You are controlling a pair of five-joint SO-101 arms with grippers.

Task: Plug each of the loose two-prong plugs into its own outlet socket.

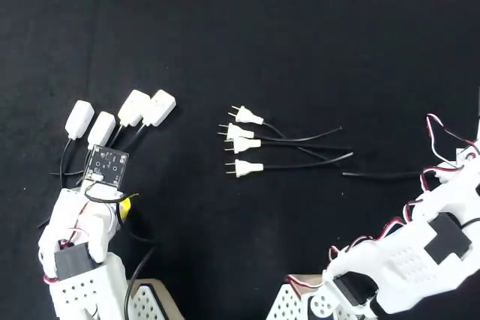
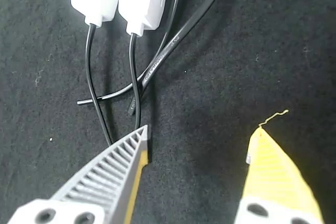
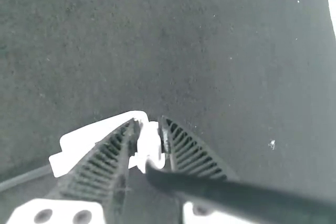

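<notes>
right gripper (image 3: 148,124) pinches two-prong plug (image 3: 149,145) at white body, best grip pt; likely light, rigid, w/ limp cord (image 3: 236,195). left gripper (image 2: 200,129) spread, empty.

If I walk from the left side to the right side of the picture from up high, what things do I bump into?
four white outlet sockets → four loose two-prong plugs → the right arm

White left arm (image 1: 82,260) and right arm (image 1: 420,252) — red-black-white wires (image 1: 430,120), ribbed fingers (image 2: 113,169), 1 yellow
</notes>
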